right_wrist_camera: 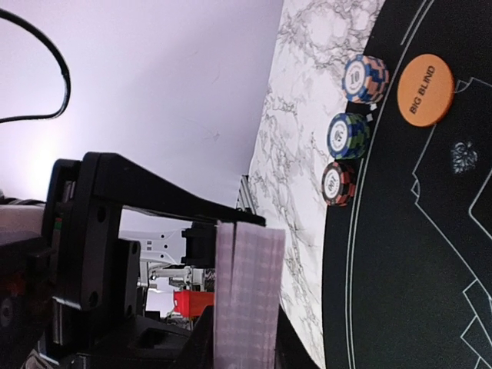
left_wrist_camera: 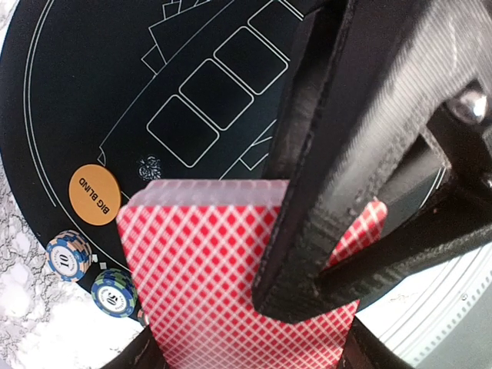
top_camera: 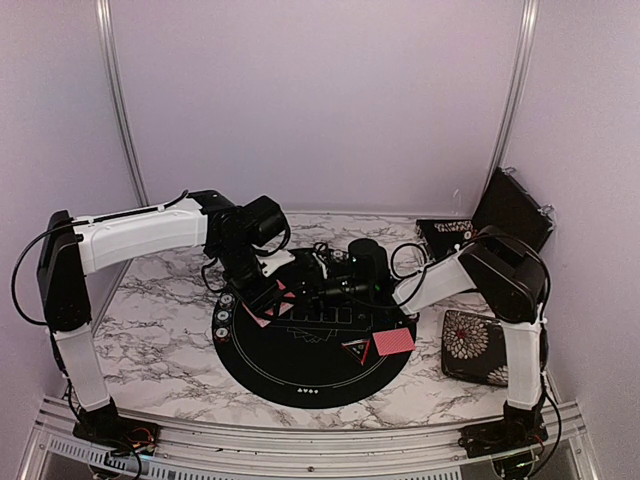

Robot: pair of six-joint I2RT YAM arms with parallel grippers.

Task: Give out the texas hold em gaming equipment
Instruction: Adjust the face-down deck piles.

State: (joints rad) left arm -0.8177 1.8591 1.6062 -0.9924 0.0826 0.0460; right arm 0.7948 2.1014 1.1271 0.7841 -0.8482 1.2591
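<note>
A deck of red-backed playing cards [left_wrist_camera: 200,261] hangs over the left side of the round black mat [left_wrist_camera: 115,77], with my left gripper [left_wrist_camera: 250,350] shut across its width. My right gripper [right_wrist_camera: 247,338] reaches in from the right. One of its fingers [left_wrist_camera: 323,192] lies flat on the deck's back, and the deck's edge [right_wrist_camera: 247,284] stands clamped between its jaws. An orange BIG BLIND button [left_wrist_camera: 94,194] and three striped chip stacks [right_wrist_camera: 347,135] sit at the mat's left rim. More red cards [top_camera: 393,341] and a black triangle marker [top_camera: 357,350] lie on the mat's right side.
A floral-patterned case [top_camera: 478,345] lies on the marble table [top_camera: 150,320] right of the mat. A black open box [top_camera: 510,210] stands at the back right. Both arms meet over the mat's left half, with cables hanging around them.
</note>
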